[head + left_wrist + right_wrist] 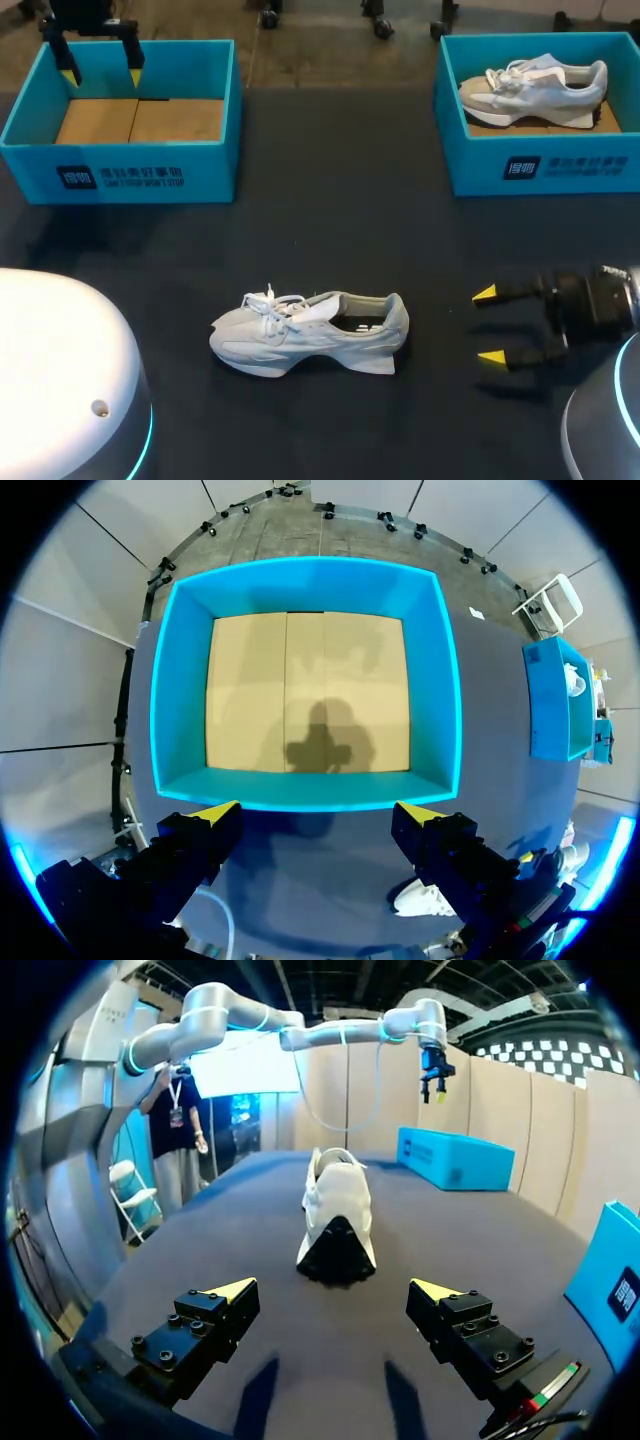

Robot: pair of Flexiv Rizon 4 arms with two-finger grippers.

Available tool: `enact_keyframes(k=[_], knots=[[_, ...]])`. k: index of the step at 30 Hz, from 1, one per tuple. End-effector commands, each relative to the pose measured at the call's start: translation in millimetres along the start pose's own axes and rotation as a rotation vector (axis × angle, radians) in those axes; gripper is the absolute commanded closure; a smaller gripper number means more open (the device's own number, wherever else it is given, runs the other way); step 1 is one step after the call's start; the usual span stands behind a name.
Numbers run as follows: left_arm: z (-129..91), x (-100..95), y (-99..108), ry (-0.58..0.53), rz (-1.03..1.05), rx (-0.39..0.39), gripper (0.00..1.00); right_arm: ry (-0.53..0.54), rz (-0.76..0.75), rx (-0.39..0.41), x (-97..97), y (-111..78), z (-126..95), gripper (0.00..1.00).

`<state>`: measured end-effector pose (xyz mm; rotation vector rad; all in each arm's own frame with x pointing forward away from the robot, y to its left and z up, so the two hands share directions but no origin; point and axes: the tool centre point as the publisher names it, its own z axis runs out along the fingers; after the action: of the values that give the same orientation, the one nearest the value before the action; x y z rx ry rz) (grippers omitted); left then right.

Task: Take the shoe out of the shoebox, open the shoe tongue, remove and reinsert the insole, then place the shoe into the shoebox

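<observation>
- Dark cloth is covering the table (330,210), and a pale grey shoe (310,332) is standing on its sole near the middle of it, out of any box.
- White laces are lying loosely across the shoe's front, its toe is pointing toward the robot's left side, and its heel is facing the right side.
- Beyond the shoe and off to its left, a blue shoebox (125,165) is sitting with nothing in it, its cardboard floor (140,120) showing bare.
- Beyond the shoe and off to its right, a second shoebox (540,160) is holding a second shoe (535,88), which is lying along the box.
- On the shoe's heel side, the right claw (488,325) is hovering low over the cloth, clearly apart from the shoe. Its two yellow-tipped fingers are spread wide and gripping nothing, and in its own wrist view the heel is sitting straight ahead between the lines of the fingers.
- Well away from the shoe, the left claw (101,75) is hanging above the empty shoebox and pointing down into it. Its fingers are also spread wide and holding nothing, and its shadow is falling on the cardboard floor.
</observation>
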<state>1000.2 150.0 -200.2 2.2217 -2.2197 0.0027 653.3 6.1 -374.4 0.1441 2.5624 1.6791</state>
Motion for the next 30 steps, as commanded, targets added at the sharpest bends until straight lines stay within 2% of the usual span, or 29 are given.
enact_keyframes(k=[1, 11, 30], knots=[[-0.2, 0.0, 0.0, -0.001, 0.0, 0.0, 0.0, -0.029, 0.041, -0.013, 0.1, -3.0, 4.0, 0.0], [-0.2, 0.0, 0.0, -0.001, 0.0, 0.0, 0.0, -0.022, 0.14, -0.019, -7.5, -2.1, 36.2, 0.0], [-0.2, 0.0, 0.0, -0.001, 0.0, 0.0, 0.0, 0.007, 0.12, -0.067, -10.3, -3.7, 91.9, 0.0]])
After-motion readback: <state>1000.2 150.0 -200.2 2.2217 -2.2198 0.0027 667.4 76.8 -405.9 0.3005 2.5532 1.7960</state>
